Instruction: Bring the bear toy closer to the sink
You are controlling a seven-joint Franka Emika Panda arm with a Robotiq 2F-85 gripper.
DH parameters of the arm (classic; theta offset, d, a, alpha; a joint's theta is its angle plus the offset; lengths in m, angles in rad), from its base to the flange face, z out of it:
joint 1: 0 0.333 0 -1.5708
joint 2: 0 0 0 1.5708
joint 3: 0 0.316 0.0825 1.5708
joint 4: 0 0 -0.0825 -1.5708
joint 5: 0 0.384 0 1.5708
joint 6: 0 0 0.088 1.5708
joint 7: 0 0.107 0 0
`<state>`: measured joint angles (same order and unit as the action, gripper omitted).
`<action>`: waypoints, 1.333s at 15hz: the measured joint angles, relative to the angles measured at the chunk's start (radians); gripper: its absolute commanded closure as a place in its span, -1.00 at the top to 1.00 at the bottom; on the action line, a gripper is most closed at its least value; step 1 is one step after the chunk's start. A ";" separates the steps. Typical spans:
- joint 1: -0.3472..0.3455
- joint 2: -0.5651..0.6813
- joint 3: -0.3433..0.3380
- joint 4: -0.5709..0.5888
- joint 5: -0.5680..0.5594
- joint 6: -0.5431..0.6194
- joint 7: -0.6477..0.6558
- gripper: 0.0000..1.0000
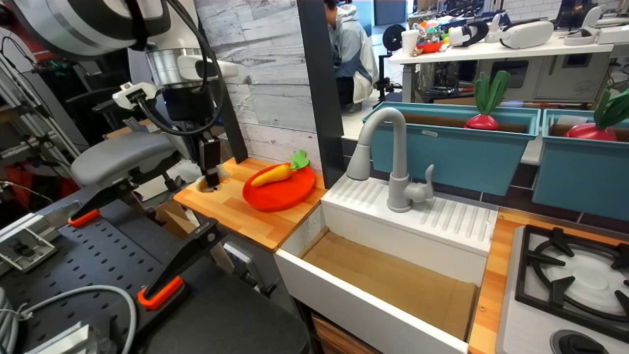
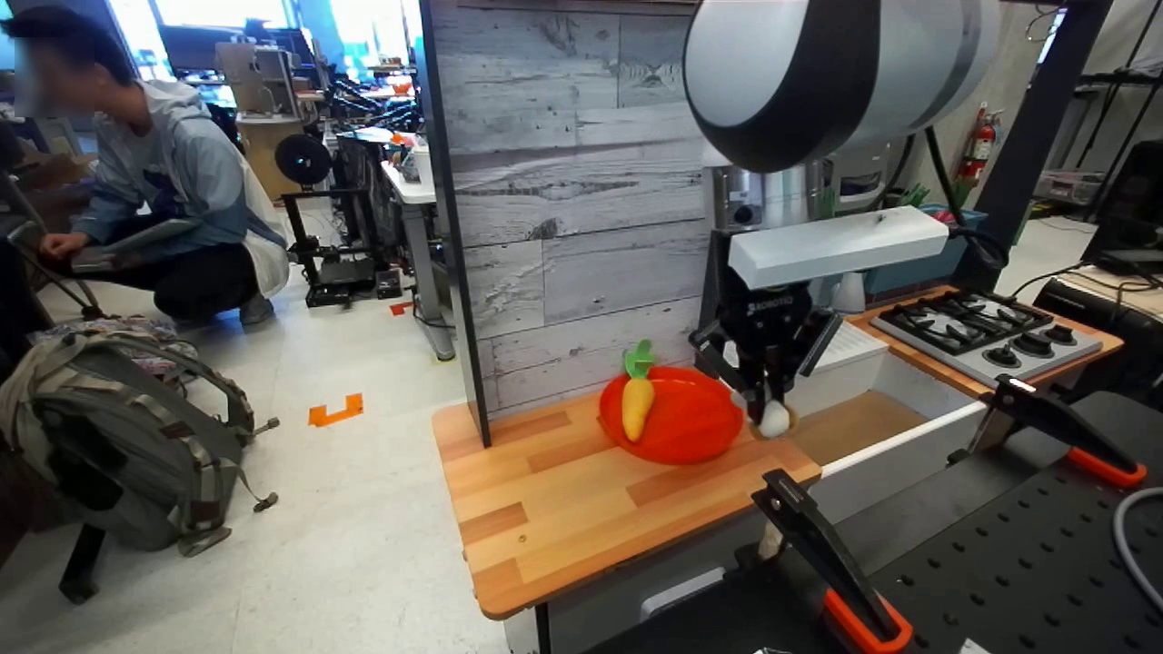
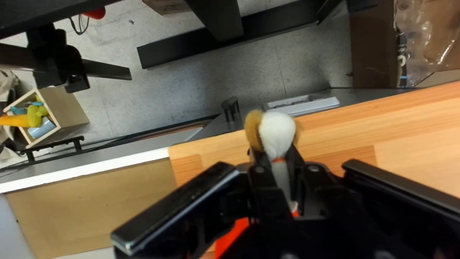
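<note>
Pinching one bear toy [image 3: 277,138]: the tool [image 3: 278,165], centre of the wrist view, both fingers pressed in on the soft pale body.

Bear toy: round white head, tan tufts at its sides, red band at the neck; face not shown. Location: right of centre in an exterior view, the bear toy [image 2: 775,421] just right of the dish [image 2: 695,422] and apparently near the sink [image 2: 863,422]. Seems held up off the surface [image 2: 581,490]; how high cannot be told.

Dish: red-orange, one carrot [image 2: 638,409] lying across its left part in that view.

Stage, as judged: the carry, with setting down not yet done.

Risks, as judged:
- Slip: soft body, narrow hold; a quick swing could work it loose.
- Drop past the edge: in the wrist view the head overlaps the edge of the surface, floor [image 3: 201,82] beyond; early release there could send the bear toy down.
- Overshoot: carried too far toward the lower left of the wrist view, it could land inside the sink instead of near it.
- Knock: a low path could catch the dish and shift the carrot.
- Snag: the tap [image 1: 399,157], right of centre in an exterior view, could block a path straying over the back of the sink.
</note>
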<state>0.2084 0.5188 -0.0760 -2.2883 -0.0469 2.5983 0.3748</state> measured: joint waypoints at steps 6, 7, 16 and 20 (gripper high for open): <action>-0.121 0.013 -0.002 0.020 0.082 0.038 -0.030 -0.93; -0.133 0.023 0.000 0.034 0.096 0.039 -0.032 -0.93; -0.185 0.210 0.047 0.216 0.172 0.039 -0.075 -0.93; -0.190 0.264 0.047 0.261 0.173 0.038 -0.075 -0.93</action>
<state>0.0182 0.7828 -0.0292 -2.0272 0.1257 2.6361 0.2998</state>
